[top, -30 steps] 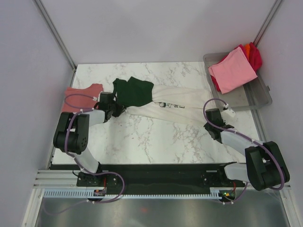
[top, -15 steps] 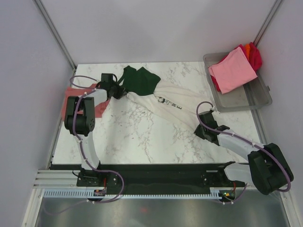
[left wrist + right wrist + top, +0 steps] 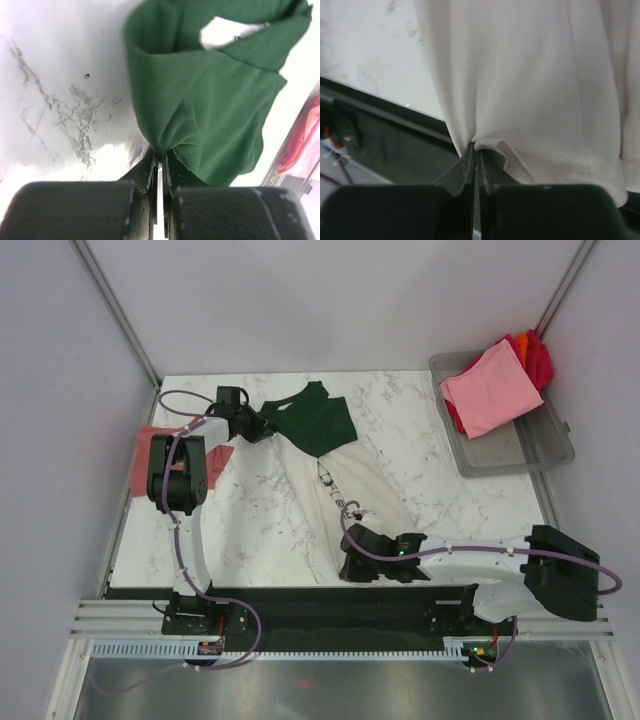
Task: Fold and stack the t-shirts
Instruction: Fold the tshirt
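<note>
As seen across marble table (image 3: pixel 260 530), cream t-shirt (image 3: pixel 345 485) runs diagonal, taut btwn arms, prob. to spread it flat for folding; its green shoulder part is at the far end. Left gripper (image 3: pixel 160 156) pinches green cloth; right gripper (image 3: pixel 476 151) clamps cream hem nr front edge.

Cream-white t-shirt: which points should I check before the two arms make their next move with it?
1. Right gripper shut on the cream-white cloth t-shirt: ok.
2. Left gripper shut on the dark green part of the same t-shirt: ok.
3. Cream shirt lies flat: not ok, bunched into a narrow strip.
4. Room behind the right gripper: not ok, it is at the white marble table's near edge.
</note>
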Robot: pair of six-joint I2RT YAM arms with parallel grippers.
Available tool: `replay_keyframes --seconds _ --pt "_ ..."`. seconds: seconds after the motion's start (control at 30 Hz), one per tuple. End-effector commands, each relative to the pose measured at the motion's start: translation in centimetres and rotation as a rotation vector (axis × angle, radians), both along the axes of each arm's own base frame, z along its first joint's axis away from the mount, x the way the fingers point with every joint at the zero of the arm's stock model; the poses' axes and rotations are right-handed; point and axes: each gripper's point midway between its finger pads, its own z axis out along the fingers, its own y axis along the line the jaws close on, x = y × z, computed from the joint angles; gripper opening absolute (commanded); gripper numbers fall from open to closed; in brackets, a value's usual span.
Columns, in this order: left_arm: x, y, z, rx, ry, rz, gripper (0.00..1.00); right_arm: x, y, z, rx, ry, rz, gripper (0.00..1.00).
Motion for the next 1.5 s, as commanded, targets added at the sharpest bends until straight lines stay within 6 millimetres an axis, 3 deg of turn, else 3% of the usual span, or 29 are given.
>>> replay_keyframes --seconds 0.0,0.03,0.07,0.1,0.13,0.17,0.3,0.33,0.43,0.53,0.6,0.63,0.67,0.7,0.8,0.93,0.97,1.0,1.1,1.13,1.2,1.23,1.3,1.33,1.47 --pt "0.3 -0.5 0.1 0.015 -0.014 -0.079 0.02 -1.7 7.5 4.0 0.141 0.038 0.185 0.07" --pt "0.2 -0.4 0.1 0.025 -0.015 -0.088 0.02 -1.8 8.2 4.6 0.142 0.034 0.233 0.24" --pt "0.4 -0.3 0.1 0.031 -0.017 -0.090 0.02 -1.3 9.6 6.5 0.162 -0.016 0.285 0.37" --pt "0.4 -0.3 -0.1 0.036 -0.015 -0.094 0.02 -0.9 9.1 6.6 0.119 -0.031 0.289 0.62" --pt "0.4 -0.3 -0.1 0.045 -0.017 -0.103 0.02 0.4 9.7 8.1 0.132 -0.079 0.283 0.71" --pt "0.7 -0.3 0.0 0.049 -0.020 -0.108 0.02 1.1 9.5 8.7 0.123 -0.111 0.310 0.73" --pt "1.3 -0.4 0.1 0.054 -0.024 -0.127 0.02 6.2 7.3 10.8 0.139 -0.155 0.270 0.70" --pt "1.5 -0.4 0.1 0.056 -0.026 -0.132 0.02 8.9 5.8 10.9 0.134 -0.167 0.218 0.70" --pt "2.0 -0.6 0.1 0.055 -0.021 -0.149 0.02 14.3 2.3 11.0 0.087 -0.232 0.145 0.68" --pt "2.4 -0.7 0.2 0.056 -0.028 -0.163 0.02 18.7 -0.4 10.1 0.031 -0.251 0.105 0.68" --pt "2.8 -0.9 0.6 0.047 -0.038 -0.173 0.02 21.3 -2.3 8.2 -0.003 -0.220 0.062 0.68" --pt "2.9 -1.0 0.4 0.043 -0.035 -0.180 0.02 22.6 -2.6 8.3 -0.007 -0.237 0.067 0.67" --pt "3.3 -1.3 0.8 0.035 -0.047 -0.189 0.02 23.3 -2.9 6.9 -0.008 -0.204 0.072 0.66" --pt "3.3 -1.3 0.8 0.034 -0.041 -0.195 0.02 25.0 -3.8 6.9 0.013 -0.218 0.047 0.65" --pt "4.1 -1.3 0.8 0.039 -0.049 -0.208 0.02 27.9 -4.8 6.1 0.093 -0.219 0.033 0.65" --pt "4.5 -1.2 0.6 0.029 -0.046 -0.225 0.03 31.7 -5.2 5.6 0.137 -0.234 0.015 0.68" --pt "4.8 -1.1 0.5 0.035 -0.049 -0.223 0.03 32.2 -5.2 4.1 0.135 -0.209 0.013 0.72" --pt "4.9 -1.0 0.4 0.037 -0.042 -0.214 0.05 33.0 -5.2 3.9 0.142 -0.214 0.003 0.75" --pt "5.1 -0.5 0.4 0.062 -0.047 -0.198 0.18 35.4 -5.4 2.6 0.153 -0.218 -0.046 0.84" --pt "5.2 -0.5 0.4 0.066 -0.050 -0.198 0.24 36.2 -5.1 2.9 0.174 -0.231 -0.042 0.84" --pt "5.3 -0.5 0.7 0.070 -0.059 -0.204 0.31 37.1 -4.7 1.5 0.183 -0.218 -0.040 0.82" --pt "5.4 -0.5 0.9 0.071 -0.065 -0.203 0.40 38.2 -4.1 2.3 0.206 -0.237 -0.025 0.80" --pt "5.3 -0.3 1.7 0.081 -0.076 -0.199 0.48 38.8 -3.6 0.9 0.215 -0.214 -0.017 0.78" --pt "4.9 -0.1 1.5 0.088 -0.068 -0.194 0.50 39.8 -3.3 1.7 0.229 -0.234 -0.011 0.77" --pt "4.6 0.3 3.5 0.120 -0.112 -0.186 0.59 41.2 -3.3 -0.4 0.213 -0.207 -0.027 0.78"
